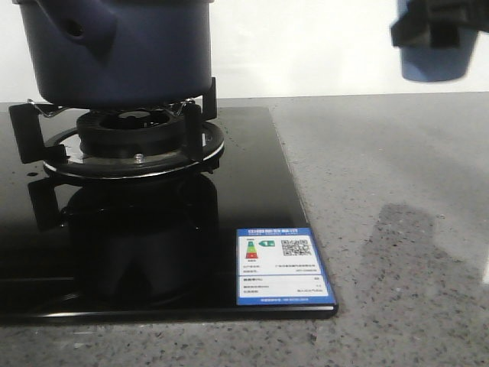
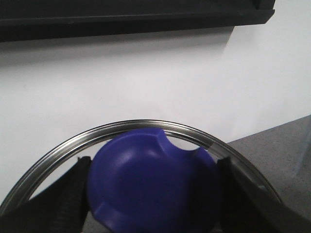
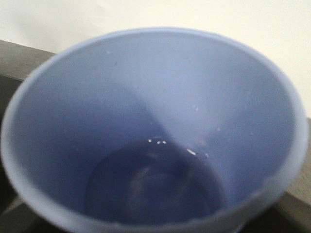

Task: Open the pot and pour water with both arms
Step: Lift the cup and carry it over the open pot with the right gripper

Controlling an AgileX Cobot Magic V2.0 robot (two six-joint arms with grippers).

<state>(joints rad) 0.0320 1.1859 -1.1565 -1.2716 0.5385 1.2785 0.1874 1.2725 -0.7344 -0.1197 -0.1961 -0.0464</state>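
The dark navy pot [image 1: 114, 50] stands on the gas burner [image 1: 134, 134] at the far left, its stubby hollow handle [image 1: 74, 29] facing me; its top is cut off by the frame. My left gripper [image 2: 153, 194] is shut on the blue knob [image 2: 150, 179] of a glass lid with a steel rim [image 2: 146, 124], held up against the white wall. My right gripper [image 1: 428, 30] is shut on the light blue cup [image 1: 432, 61], high at the far right. In the right wrist view the cup [image 3: 146, 97] holds some water [image 3: 150, 184], and my fingers are hidden behind it.
The burner sits on a black glass hob [image 1: 252, 191] with a blue and white label [image 1: 281, 266] at its front right corner. Grey speckled counter [image 1: 397, 229] lies to the right. A white wall is behind, with a dark ledge [image 2: 136, 17] above.
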